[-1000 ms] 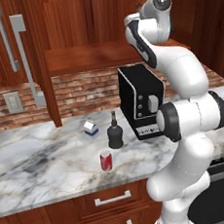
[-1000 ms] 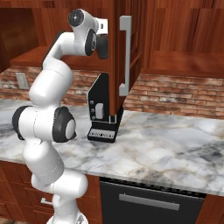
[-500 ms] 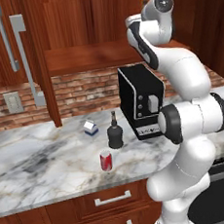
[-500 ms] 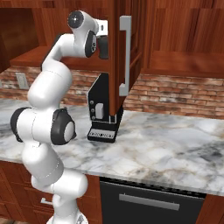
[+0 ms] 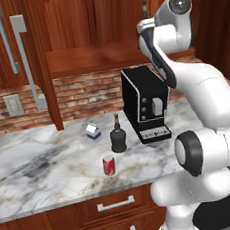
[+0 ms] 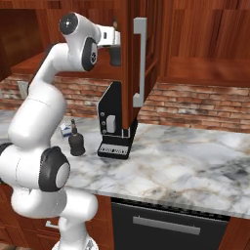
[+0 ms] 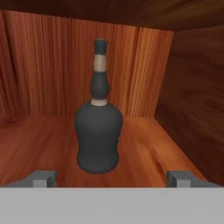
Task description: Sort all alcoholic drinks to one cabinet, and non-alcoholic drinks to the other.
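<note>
We see the gripper [image 7: 112, 177] raised inside the open wall cabinet [image 5: 96, 63], its 2 fingertips [image 7: 41, 178] spread wide at either side of the hand view and holding nothing. Between and beyond them, 1 dark bottle [image 7: 98, 127] stands upright on the cabinet's wooden shelf, apart from both tips, with the back wall behind it and a side wall to its right in that view. A light band rings its long neck.

In the left base view we note the arm reaching up into this cabinet, above the black coffee machine [image 5: 145, 104]. The cabinet's open door [image 5: 37, 60], with its long grey bar handle, stands edge-on to the left. In the right base view the other open door [image 6: 135, 58] hangs in front of the coffee machine [image 6: 113, 122], and the gripper [image 6: 115, 53] sits just beside that door's inner edge.

On the marble counter [image 5: 42, 165] we count 3 drinks left of the coffee machine:

- the second dark bottle [image 5: 118, 137], upright, nearest the machine;
- the milk carton [image 5: 92, 131], behind and to the left of that bottle, near it but apart;
- the red soda can [image 5: 108, 165], upright, toward the counter's front edge, apart from the bottle.

From the right base view the second dark bottle [image 6: 75, 141] partly hides the milk carton [image 6: 65, 130]. Below the counter lie drawers [image 5: 115, 204] with short silver handles.
</note>
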Motion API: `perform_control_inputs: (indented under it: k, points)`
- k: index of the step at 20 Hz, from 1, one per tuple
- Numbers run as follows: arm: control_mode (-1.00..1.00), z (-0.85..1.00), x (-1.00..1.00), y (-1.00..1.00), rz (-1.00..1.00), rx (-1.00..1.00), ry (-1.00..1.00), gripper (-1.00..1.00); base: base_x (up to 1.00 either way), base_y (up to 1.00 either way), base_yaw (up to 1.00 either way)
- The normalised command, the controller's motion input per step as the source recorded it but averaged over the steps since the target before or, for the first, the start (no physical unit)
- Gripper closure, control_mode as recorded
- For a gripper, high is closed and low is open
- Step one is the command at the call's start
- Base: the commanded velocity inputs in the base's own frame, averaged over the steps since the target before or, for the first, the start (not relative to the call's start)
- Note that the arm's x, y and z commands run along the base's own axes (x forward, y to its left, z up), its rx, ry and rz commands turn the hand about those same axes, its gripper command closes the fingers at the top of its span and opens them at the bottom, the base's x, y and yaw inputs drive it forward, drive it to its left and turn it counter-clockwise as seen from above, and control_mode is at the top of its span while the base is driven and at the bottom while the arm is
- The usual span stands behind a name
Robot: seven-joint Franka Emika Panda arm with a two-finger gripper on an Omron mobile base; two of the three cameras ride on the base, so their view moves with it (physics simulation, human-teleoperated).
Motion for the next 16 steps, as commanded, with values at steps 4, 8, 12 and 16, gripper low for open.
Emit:
perform_control_inputs:
  k: [4,8,12,16]
  points:
    - [-1.0,-0.51,-1.0,0.29,-0.13,0.0,0.0,-1.0,0.0,0.0,0.0]
    - [-1.0,-0.64,-1.0,0.42,-0.09,0.0,0.01,-1.0,0.0,0.0,0.0]
    - [-1.0,-0.48,-1.0,0.42,-0.03,0.02,0.06,-1.0,0.0,0.0,0.0]
    - [-1.0,-0.2,-0.93,0.23,0.0,0.08,0.15,-1.0,0.0,0.0,0.0]
